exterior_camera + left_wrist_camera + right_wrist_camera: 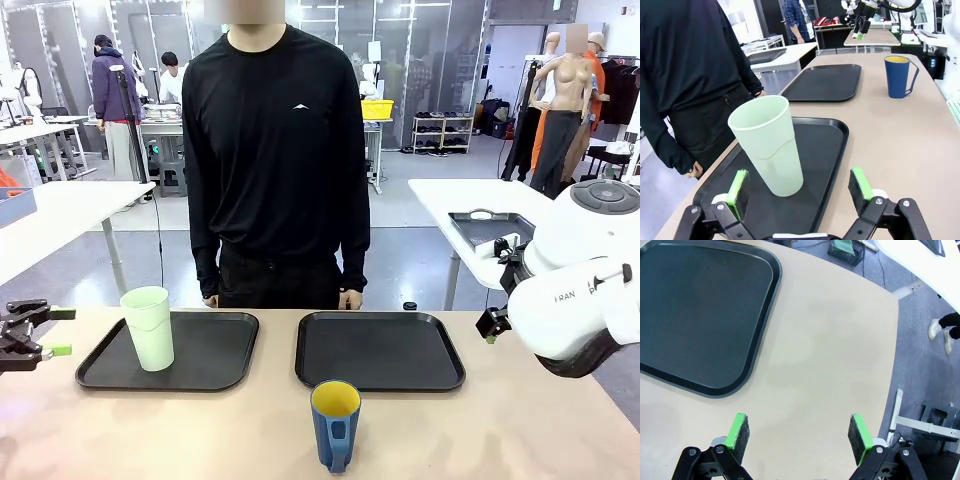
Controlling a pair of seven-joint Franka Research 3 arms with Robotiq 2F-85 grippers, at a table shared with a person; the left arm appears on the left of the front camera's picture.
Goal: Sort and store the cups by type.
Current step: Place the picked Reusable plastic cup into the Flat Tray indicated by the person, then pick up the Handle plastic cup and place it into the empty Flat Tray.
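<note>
A tall mint-green tumbler stands upright on the left black tray. In the left wrist view the tumbler is just ahead of my open left gripper, apart from its green pads. From the front, the left gripper hovers at the table's left edge, left of the tumbler. A dark blue mug with a yellow inside stands on the bare table near the front edge; it shows far off as the mug. My right gripper is open over bare table beside the right tray.
The right black tray lies at the table's middle with nothing on it. A person in black stands at the far side, one hand at the table edge. My right arm hangs above the table's right end.
</note>
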